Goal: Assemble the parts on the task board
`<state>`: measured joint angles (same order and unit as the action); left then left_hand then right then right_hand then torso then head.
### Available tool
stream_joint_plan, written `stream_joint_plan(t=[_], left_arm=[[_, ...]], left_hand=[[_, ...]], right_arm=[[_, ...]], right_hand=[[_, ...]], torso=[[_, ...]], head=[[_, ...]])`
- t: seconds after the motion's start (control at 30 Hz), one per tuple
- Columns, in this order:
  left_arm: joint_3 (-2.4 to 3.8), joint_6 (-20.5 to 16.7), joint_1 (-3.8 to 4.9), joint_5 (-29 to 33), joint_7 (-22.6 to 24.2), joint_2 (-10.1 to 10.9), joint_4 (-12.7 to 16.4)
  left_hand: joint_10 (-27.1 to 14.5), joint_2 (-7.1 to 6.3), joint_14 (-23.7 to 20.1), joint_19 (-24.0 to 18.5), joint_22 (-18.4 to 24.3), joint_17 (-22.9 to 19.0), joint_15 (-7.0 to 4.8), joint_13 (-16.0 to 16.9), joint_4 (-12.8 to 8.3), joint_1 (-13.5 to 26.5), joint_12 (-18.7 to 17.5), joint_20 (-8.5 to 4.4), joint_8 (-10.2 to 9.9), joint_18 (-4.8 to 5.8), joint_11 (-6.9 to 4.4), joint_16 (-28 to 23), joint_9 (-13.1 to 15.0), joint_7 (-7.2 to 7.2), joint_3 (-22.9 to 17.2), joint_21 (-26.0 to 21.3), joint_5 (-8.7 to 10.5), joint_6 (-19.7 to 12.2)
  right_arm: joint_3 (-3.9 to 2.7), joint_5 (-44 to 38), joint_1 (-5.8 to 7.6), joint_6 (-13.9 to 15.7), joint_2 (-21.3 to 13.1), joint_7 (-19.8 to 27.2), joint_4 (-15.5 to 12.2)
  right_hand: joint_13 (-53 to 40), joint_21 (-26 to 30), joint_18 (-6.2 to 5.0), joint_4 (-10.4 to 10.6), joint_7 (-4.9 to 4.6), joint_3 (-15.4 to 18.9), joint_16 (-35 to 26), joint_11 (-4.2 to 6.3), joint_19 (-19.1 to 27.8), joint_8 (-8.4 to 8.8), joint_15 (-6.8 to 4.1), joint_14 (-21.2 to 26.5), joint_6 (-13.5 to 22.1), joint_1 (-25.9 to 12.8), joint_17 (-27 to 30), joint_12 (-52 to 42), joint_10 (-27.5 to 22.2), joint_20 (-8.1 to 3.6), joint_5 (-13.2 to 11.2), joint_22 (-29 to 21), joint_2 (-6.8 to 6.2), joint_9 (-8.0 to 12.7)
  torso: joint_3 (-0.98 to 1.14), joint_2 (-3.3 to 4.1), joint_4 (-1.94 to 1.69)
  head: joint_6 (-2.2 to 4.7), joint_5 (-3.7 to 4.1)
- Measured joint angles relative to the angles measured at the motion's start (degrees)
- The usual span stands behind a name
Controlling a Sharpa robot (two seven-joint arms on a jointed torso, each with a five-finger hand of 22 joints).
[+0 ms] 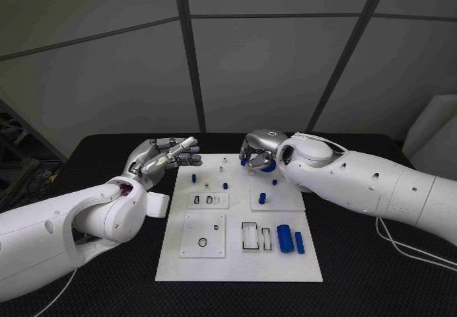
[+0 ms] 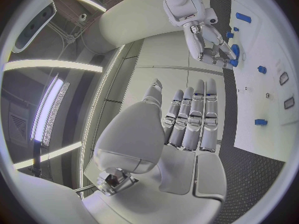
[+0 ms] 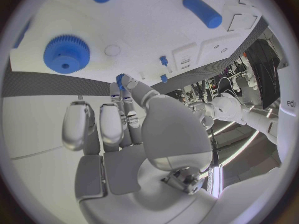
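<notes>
The white task board (image 1: pixel 238 264) lies in the middle of the black table. My right hand (image 1: pixel 259 153) hovers over the board's far edge and pinches a small blue part (image 3: pixel 119 78) between thumb and fingertip. A blue gear (image 3: pixel 67 54) sits on the board just beyond that hand, also seen as the gear (image 1: pixel 269 166). My left hand (image 1: pixel 168 154) is raised off the board's far left corner, fingers (image 2: pixel 190 115) straight and side by side, holding nothing. Two blue cylinders (image 1: pixel 290 239) lie near the board's front right. Small blue pegs (image 1: pixel 193 177) stand farther back.
Shallow recesses (image 1: pixel 203 241) and a framed slot (image 1: pixel 250 236) mark the board's front half. A white cable (image 1: pixel 405 247) runs over the table (image 1: pixel 362 277) at the right. Grey wall panels stand behind the table's far edge.
</notes>
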<state>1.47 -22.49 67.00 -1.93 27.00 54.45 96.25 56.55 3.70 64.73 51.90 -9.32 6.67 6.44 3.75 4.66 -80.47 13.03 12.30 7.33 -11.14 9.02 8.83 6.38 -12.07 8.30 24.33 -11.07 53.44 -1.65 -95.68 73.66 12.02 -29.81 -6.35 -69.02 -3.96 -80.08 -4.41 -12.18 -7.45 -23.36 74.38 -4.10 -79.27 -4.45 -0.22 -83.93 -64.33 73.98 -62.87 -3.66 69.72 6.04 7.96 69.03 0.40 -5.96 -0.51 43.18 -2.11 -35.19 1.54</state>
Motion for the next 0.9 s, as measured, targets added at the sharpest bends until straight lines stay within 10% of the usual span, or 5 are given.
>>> stream_joint_plan(t=[0.9], left_arm=[[0.01, 0.2, 0.71, 0.0, -0.3, -0.4, -0.2]], left_hand=[[0.0, 0.0, 0.0, 0.0, 0.0, 0.1, 0.0, 0.0, -0.2, 0.0, -0.2, 0.0, -0.2, 0.0, 0.0, -0.2, -0.1, 0.0, 0.2, 0.0, 0.0, 0.0]], right_arm=[[0.0, 0.5, 0.2, 4.3, 10.8, 3.4, 13.2]], right_hand=[[0.1, 0.0, -0.01, 0.8, 0.07, -0.8, 0.0, 0.0, 0.2, 0.35, 0.01, 0.0, -0.4, -1.0, 0.2, 0.0, 0.0, -0.15, -0.3, 0.1, -1.01, -0.1]], torso=[[-0.14, 0.38, -0.54]], head=[[0.47, -0.3]])
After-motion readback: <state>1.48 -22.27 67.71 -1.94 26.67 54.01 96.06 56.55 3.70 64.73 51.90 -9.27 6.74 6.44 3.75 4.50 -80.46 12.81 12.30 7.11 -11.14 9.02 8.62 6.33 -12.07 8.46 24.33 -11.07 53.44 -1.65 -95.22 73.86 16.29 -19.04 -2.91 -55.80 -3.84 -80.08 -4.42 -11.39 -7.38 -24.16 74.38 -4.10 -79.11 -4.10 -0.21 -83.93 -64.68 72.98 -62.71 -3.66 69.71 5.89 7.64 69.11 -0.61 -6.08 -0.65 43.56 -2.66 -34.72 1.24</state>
